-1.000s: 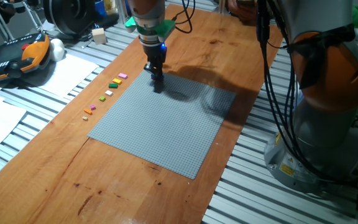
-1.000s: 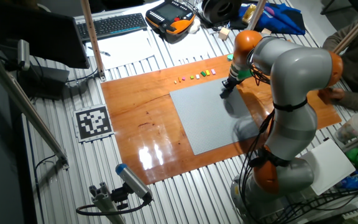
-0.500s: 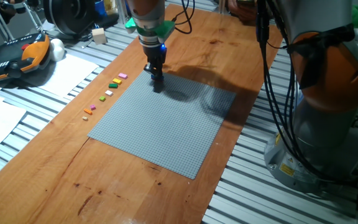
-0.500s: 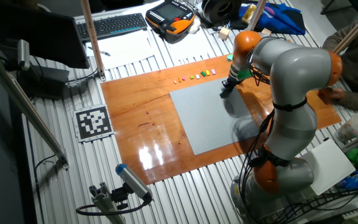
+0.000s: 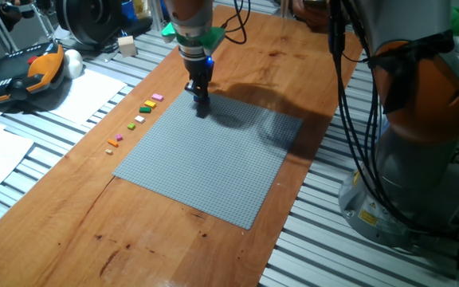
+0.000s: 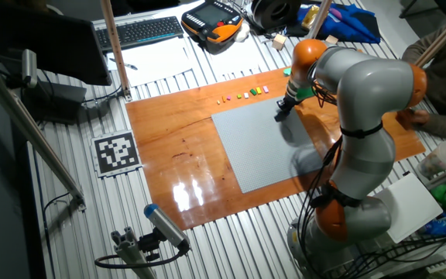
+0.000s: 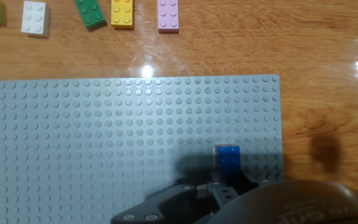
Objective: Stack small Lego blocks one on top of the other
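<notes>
Change since earlier: nothing is visibly moving; the gripper (image 5: 202, 102) is staying at the same far corner of the baseplate (image 5: 213, 159) in both fixed views.
Loose bricks: a white brick (image 7: 34, 17), a green brick (image 7: 90, 14), a yellow brick (image 7: 122, 14) and a pink brick (image 7: 168, 15) are lying in a row on the wooden table (image 7: 328, 68), well ahead of the gripper and to its left, off the baseplate.
Blue block: the blue Lego block (image 7: 229, 160) is right at the gripper's fingers, which are low over the baseplate, near the plate's right edge.
Red block: it is not showing in any view; I cannot tell where it is.
Gripper state: the fingers are standing right at the blue block, but I cannot tell if they are closed on it or apart.
Progress: the gripper is at the blue block, but I cannot tell from this if the block is in the grip or how far the task has come.
Remaining: I cannot tell if the blue block is still needing to be pressed down and let go.
</notes>
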